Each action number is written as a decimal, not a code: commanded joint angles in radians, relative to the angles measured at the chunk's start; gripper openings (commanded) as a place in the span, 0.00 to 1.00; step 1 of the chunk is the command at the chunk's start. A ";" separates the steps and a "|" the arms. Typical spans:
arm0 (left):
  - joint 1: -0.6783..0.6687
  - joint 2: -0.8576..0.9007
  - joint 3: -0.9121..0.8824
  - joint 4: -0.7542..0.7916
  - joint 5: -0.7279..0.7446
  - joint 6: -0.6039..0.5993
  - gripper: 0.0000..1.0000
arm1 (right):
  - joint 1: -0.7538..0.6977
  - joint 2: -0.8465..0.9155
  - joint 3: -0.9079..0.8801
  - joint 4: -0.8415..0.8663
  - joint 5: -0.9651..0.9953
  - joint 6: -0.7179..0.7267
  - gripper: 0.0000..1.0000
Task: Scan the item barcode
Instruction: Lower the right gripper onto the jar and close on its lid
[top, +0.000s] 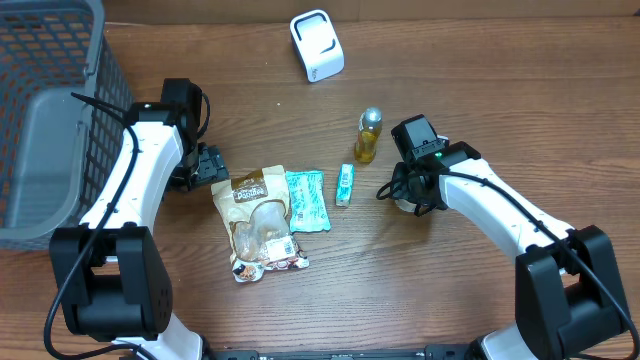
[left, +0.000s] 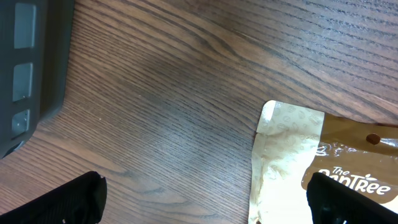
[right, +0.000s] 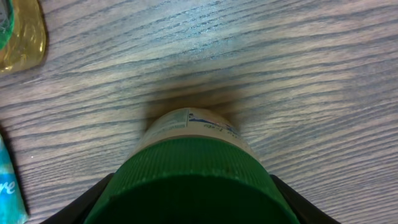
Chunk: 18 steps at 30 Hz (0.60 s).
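Low in the overhead view, near the middle, a brown snack bag (top: 258, 225) lies flat on the counter (top: 480, 70). Just right of it lie a blue-green packet (top: 306, 200) and a small blue-green box (top: 345, 185).

Further right, the right tool (right: 191, 198) is down over a bottle with a green cap (right: 186, 177). I think this bottle is the thing to scan. It stands upright on the counter. One black finger sits on each side of the cap. They look very close to it, but I cannot tell if they are pinching it yet.

On the left, the left tool (left: 208, 200) is spread wide and holds nothing. It hangs over bare wood, just beside the top corner of the snack bag.

A bit further up stands a yellow bottle (top: 368, 137), near the right tool. At the top of the frame sits a white box (top: 317, 45), likely the scanner, well apart from the green-cap bottle. A grey basket (top: 110, 60) fills the upper left.

Things could go wrong from here. The cap is round, so it may slip out or tip if the grip is weak or off to one side. The arm may knock over the yellow bottle on the way up. The barcode may face away from the scanner, so no scan would happen.
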 joint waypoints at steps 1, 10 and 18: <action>0.005 0.011 -0.005 0.001 -0.020 -0.007 1.00 | -0.003 0.005 0.018 -0.030 -0.069 0.035 0.55; 0.005 0.011 -0.005 0.001 -0.021 -0.007 1.00 | -0.004 0.005 0.044 -0.056 -0.074 0.035 1.00; 0.005 0.011 -0.005 0.001 -0.020 -0.007 0.99 | -0.005 0.006 0.044 -0.030 -0.074 0.002 0.98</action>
